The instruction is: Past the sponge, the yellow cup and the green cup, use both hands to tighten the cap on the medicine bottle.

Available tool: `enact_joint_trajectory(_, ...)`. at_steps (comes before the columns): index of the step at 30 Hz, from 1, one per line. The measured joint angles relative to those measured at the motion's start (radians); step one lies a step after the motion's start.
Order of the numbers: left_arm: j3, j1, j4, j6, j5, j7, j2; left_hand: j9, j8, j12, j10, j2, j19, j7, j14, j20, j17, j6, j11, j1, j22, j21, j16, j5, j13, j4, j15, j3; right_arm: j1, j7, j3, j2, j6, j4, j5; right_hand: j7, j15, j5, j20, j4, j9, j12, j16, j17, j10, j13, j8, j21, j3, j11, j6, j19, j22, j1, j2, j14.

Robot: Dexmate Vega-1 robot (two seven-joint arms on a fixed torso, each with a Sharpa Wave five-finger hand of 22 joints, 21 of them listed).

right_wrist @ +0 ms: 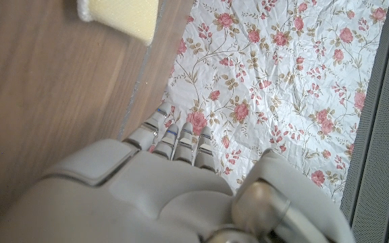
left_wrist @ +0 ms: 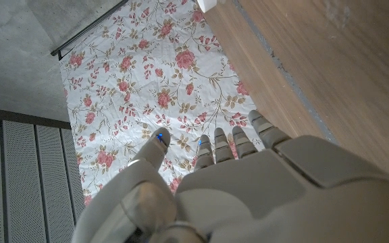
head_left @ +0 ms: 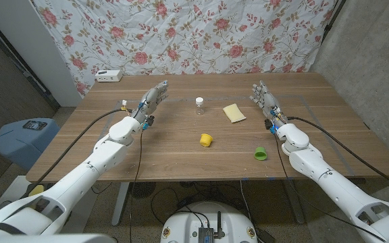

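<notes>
A small clear medicine bottle (head_left: 199, 104) with a white cap stands upright at the far middle of the wooden table (head_left: 181, 145). To its right lies a yellow sponge (head_left: 234, 112), whose edge also shows in the right wrist view (right_wrist: 123, 15). Nearer the front sit a yellow cup (head_left: 206, 140) and a green cup (head_left: 261, 154). My left hand (head_left: 152, 101) is raised left of the bottle, fingers extended and apart, holding nothing (left_wrist: 248, 196). My right hand (head_left: 265, 99) is raised right of the sponge, fingers straight, also holding nothing (right_wrist: 161, 196).
A white power strip (head_left: 109, 75) lies at the table's far left corner. A flowered cloth (head_left: 201, 34) hangs behind the table. A blue-grey bin (head_left: 22, 138) stands on the floor at the left.
</notes>
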Motion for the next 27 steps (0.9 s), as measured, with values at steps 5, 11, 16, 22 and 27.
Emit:
enact_joint_trajectory(5,0.006,0.0,-0.016,0.008,0.014,0.005,0.007,0.0,0.0,0.0,0.007,-0.018,0.0,-0.014,0.005,0.0,0.0,-0.003,-0.007,0.018,0.0,-0.01,0.0,0.0,0.0,-0.027,-0.006,-0.009,0.007,0.005,0.0,0.006,0.013,0.017,0.0,0.0,0.004,0.0,0.0,0.0,0.0,0.0,0.0,-0.001,0.004,0.0,0.0,-0.006,0.0,0.004,0.0,0.0,0.0,0.0,0.0,0.004)
enact_joint_trajectory(11,0.018,-0.016,-0.02,0.022,0.032,0.004,0.009,0.0,0.0,-0.004,0.007,-0.059,-0.017,-0.031,0.006,0.01,0.0,-0.007,-0.018,0.052,0.0,-0.014,0.0,0.0,0.0,-0.073,-0.006,-0.025,0.014,0.007,-0.001,0.013,0.025,0.037,-0.001,0.004,0.004,0.0,0.0,0.0,0.0,0.0,0.0,-0.005,0.013,0.0,0.0,-0.008,0.0,0.002,0.004,0.0,0.0,0.0,0.0,0.004)
enact_joint_trajectory(16,0.031,-0.036,-0.022,0.035,0.056,0.001,0.011,0.0,0.0,-0.004,0.013,-0.079,-0.023,-0.042,0.009,0.023,0.003,-0.007,-0.023,0.068,0.0,-0.018,0.004,0.0,0.0,-0.092,-0.009,-0.029,0.02,0.007,0.001,0.017,0.032,0.051,-0.002,0.004,0.004,0.0,0.0,-0.004,0.0,0.0,0.0,-0.006,0.013,0.0,0.0,-0.008,0.004,0.002,0.004,0.0,0.0,0.0,0.0,0.004)
enact_joint_trajectory(22,0.051,-0.067,-0.012,0.039,0.098,-0.001,0.008,0.0,0.007,-0.004,0.02,-0.091,-0.018,-0.042,0.015,0.029,0.005,-0.007,-0.03,0.08,0.0,-0.018,0.004,0.004,0.0,-0.104,-0.007,-0.031,0.028,0.013,0.002,0.019,0.038,0.067,-0.001,0.004,0.004,0.0,-0.005,-0.004,0.0,0.0,0.0,-0.006,0.013,0.0,0.0,-0.008,0.004,0.002,0.004,0.005,0.0,0.0,0.0,0.004)
enact_joint_trajectory(27,0.065,-0.083,-0.011,0.042,0.137,0.009,0.008,0.0,0.011,-0.004,0.034,-0.092,-0.043,-0.056,0.022,0.032,0.005,0.004,-0.037,0.127,0.0,-0.022,0.004,0.007,0.0,-0.111,-0.007,-0.03,0.034,0.02,0.003,0.019,0.039,0.078,0.001,0.004,0.004,0.0,-0.005,-0.004,0.0,0.0,0.0,-0.011,0.013,0.0,0.0,-0.015,0.004,0.002,0.004,0.005,0.0,0.0,0.0,0.004)
